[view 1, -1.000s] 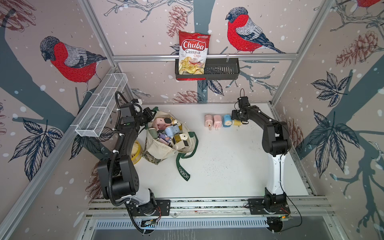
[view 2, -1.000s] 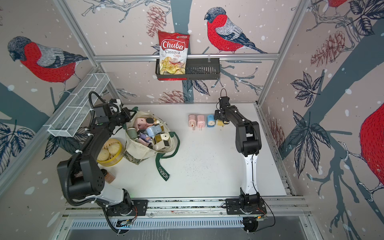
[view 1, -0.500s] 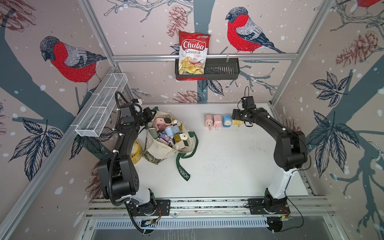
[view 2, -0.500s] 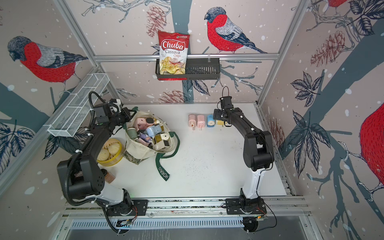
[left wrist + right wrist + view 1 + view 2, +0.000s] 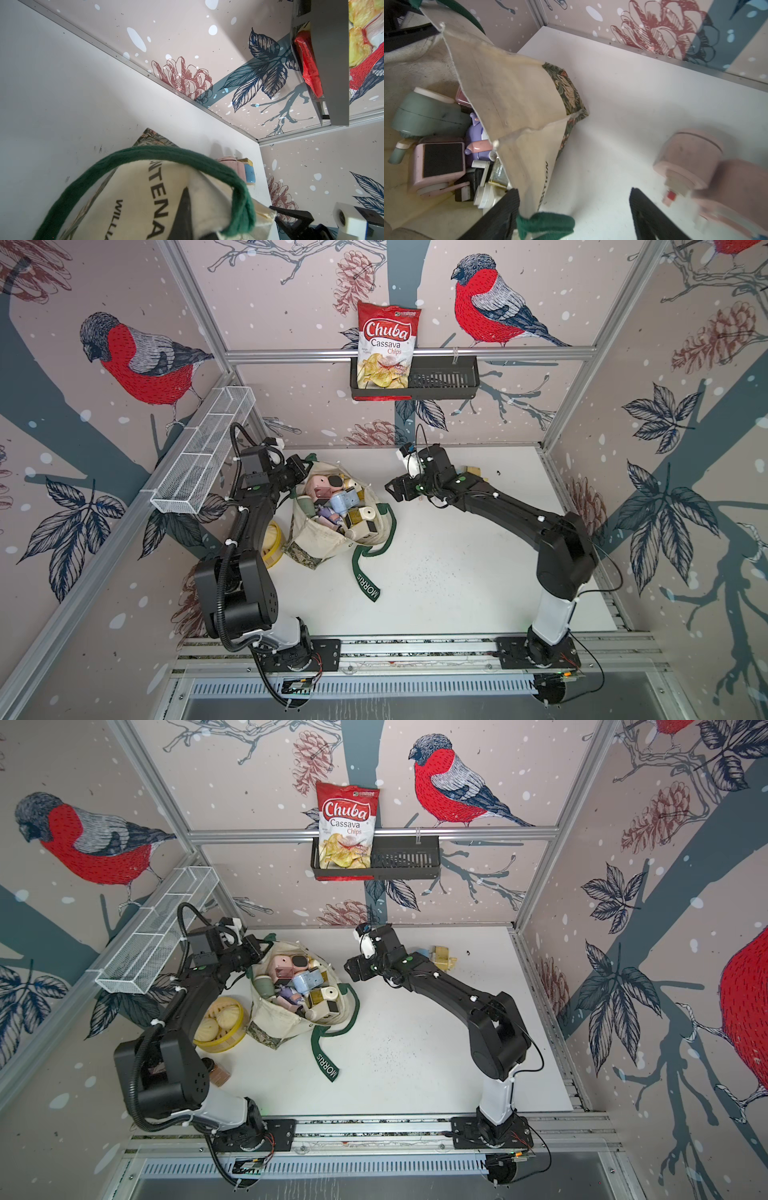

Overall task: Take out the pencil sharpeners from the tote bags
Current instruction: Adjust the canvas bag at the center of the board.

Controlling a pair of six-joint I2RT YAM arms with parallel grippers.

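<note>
left arm (image 5: 252, 526) reaches forward, jaws shut; right arm (image 5: 498, 506) stretches toward it, jaws wide apart.

Cream tote bag (image 5: 328, 540), dark green handles (image 5: 363, 577), leaf-patterned base band (image 5: 301, 552); pastel pencil sharpeners (image 5: 338, 502).

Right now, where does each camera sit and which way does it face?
Top views: overhead, front; look down on table, tote, left arm, right arm.
Left wrist: beside tote, faces back-right corner; left finger shows, gripping tote.
Right wrist: right of tote, looks slantwise toward back-left corner; open right fingers show.
Shared: both wrists see tote, pink sharpeners.
</note>
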